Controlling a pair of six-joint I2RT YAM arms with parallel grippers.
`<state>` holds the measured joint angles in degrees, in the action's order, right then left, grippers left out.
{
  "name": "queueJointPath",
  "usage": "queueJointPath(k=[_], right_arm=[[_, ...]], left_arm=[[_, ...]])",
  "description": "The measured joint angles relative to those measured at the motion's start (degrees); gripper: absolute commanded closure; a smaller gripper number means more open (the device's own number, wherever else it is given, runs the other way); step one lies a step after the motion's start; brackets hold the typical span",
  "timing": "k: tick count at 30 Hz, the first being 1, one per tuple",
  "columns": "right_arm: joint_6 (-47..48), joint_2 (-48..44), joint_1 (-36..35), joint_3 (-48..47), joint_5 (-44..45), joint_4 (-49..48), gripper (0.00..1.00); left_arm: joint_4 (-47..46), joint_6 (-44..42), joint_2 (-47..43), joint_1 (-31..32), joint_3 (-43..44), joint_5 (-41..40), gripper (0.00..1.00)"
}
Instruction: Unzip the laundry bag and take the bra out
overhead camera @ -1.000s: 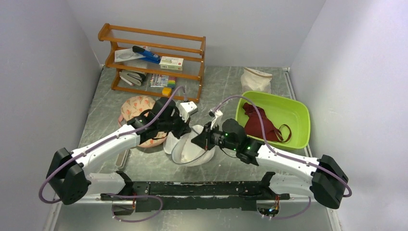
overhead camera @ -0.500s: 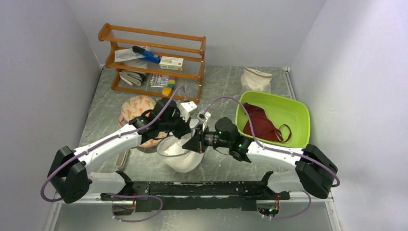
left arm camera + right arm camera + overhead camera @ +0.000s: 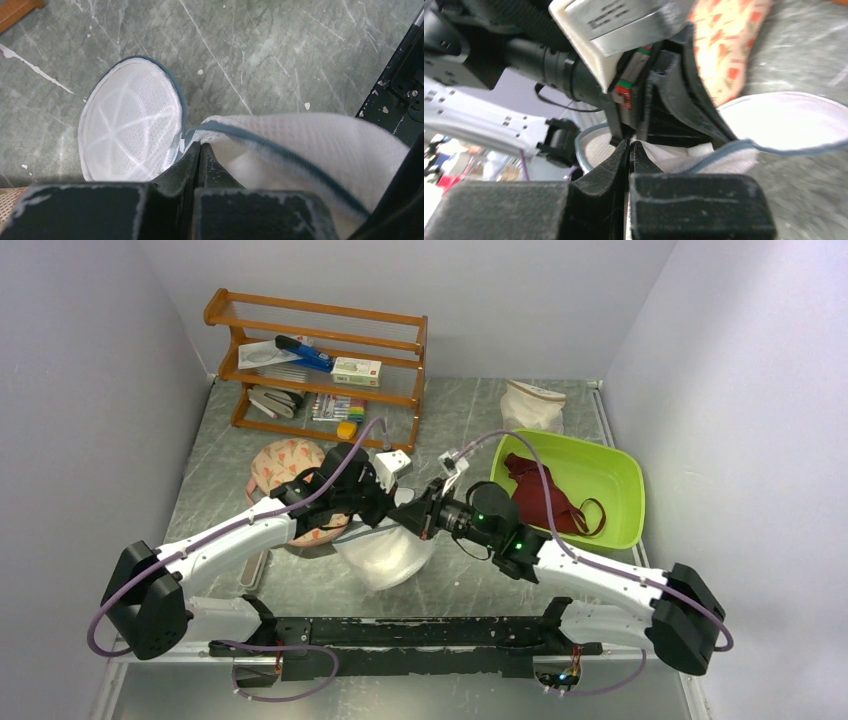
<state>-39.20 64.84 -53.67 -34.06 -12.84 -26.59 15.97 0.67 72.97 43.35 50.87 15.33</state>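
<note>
The white mesh laundry bag (image 3: 385,552) hangs open between my two grippers at the table's middle. My left gripper (image 3: 390,510) is shut on its blue-edged rim; in the left wrist view (image 3: 200,146) one round half (image 3: 130,122) hangs to the left and the other (image 3: 310,145) to the right. My right gripper (image 3: 413,520) is shut on the rim from the other side, close against the left gripper (image 3: 629,145); the bag (image 3: 784,120) shows behind it. The maroon bra (image 3: 540,498) lies in the green bin, outside the bag.
The lime green bin (image 3: 600,465) stands at the right. A cream cloth sack (image 3: 533,403) sits behind it. A peach floral padded item (image 3: 285,465) lies under my left arm. A wooden rack (image 3: 315,360) with stationery stands at the back left.
My right gripper stayed shut on the bag's rim beside the left gripper and rose. The bag still sags between them.
</note>
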Motion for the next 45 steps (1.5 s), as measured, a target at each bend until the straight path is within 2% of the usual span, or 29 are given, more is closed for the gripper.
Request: queueJointPath(k=[5,11,18,25,33,39,45], right_arm=[[0.0,-6.58,0.7,0.13,10.71,8.98,1.0],[0.59,-7.1,1.22,0.09,17.53,22.69,1.0],[3.56,0.37,1.27,-4.63,16.24,35.15,1.0],[4.26,3.61,1.27,-7.52,15.96,40.7,0.99],[4.28,3.61,1.27,-10.27,16.68,44.94,0.74],[2.67,1.03,1.2,-11.37,13.84,44.96,0.56],[-5.01,-0.92,1.09,-7.91,11.85,37.42,0.51]], left_arm=[[-0.09,-0.02,-0.13,0.0,0.0,-1.07,0.93],[-0.07,0.0,-0.02,0.0,0.0,-1.22,0.93],[-0.15,0.48,2.43,0.0,0.24,1.05,0.93],[-0.11,1.36,5.16,0.0,0.92,3.58,0.93],[-0.24,1.66,5.07,0.0,0.96,4.42,0.93],[-0.24,1.73,4.9,0.0,0.96,4.44,0.93],[-0.26,1.73,4.5,0.0,0.96,4.57,0.93]])
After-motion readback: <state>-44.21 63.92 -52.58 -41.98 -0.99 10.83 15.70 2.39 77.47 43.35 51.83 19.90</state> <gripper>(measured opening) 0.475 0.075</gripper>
